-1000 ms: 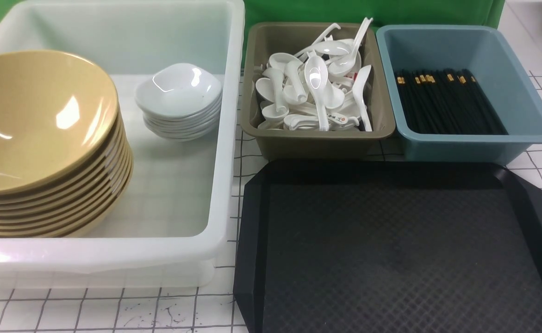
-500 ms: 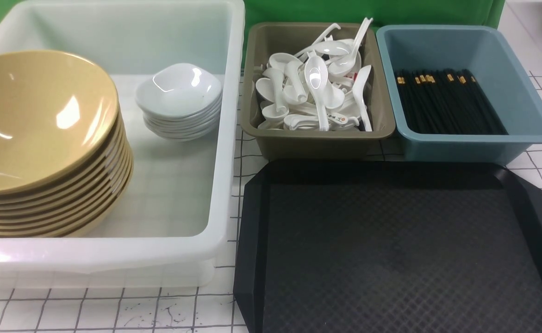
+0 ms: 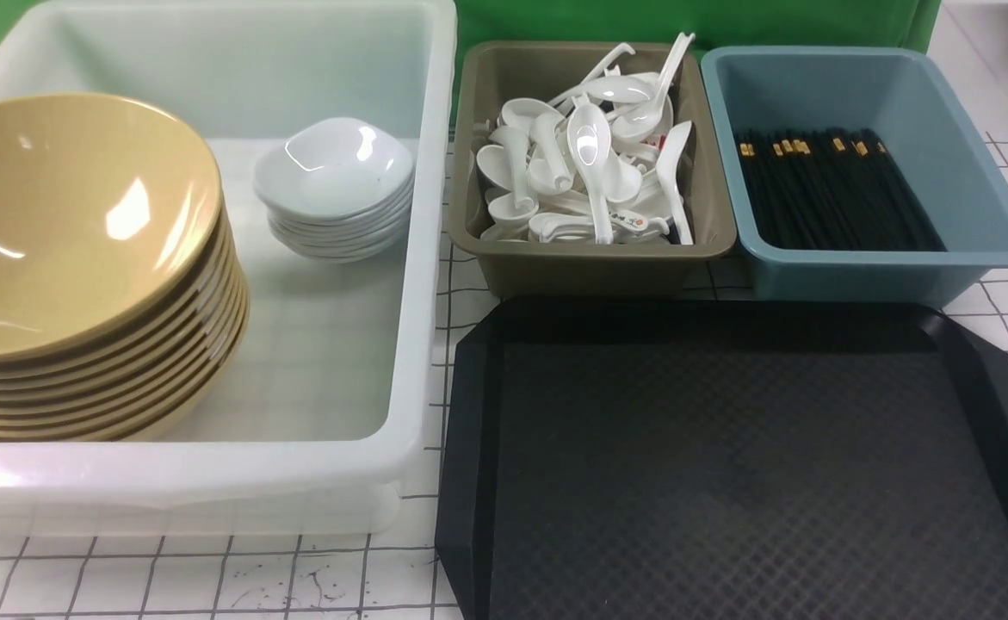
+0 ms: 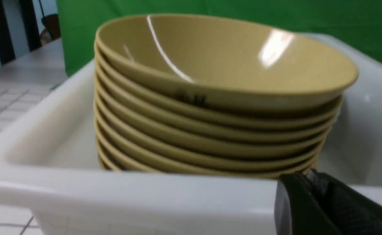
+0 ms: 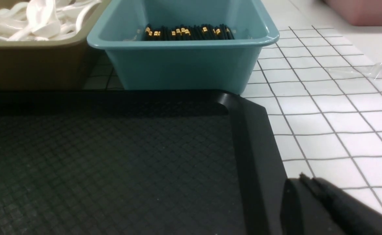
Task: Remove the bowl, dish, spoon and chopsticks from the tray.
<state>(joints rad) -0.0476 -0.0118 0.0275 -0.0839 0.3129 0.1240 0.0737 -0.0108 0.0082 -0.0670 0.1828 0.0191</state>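
Note:
The black tray lies at the front right with nothing on it; its far right corner also shows in the right wrist view, tray. A stack of yellow bowls and a stack of white dishes stand in the white bin. Spoons fill the olive bin and black chopsticks lie in the blue bin. My left gripper is shut and empty, just outside the bin's near wall, below the bowls. My right gripper is shut and empty by the tray's right rim.
The olive bin and the blue bin stand side by side right behind the tray. The white bin sits to the tray's left. White gridded tabletop shows in front of the white bin and to the right of the tray.
A dark part of my left arm has come into the front view at the bottom left corner. Tableware, bins and tray have not moved.

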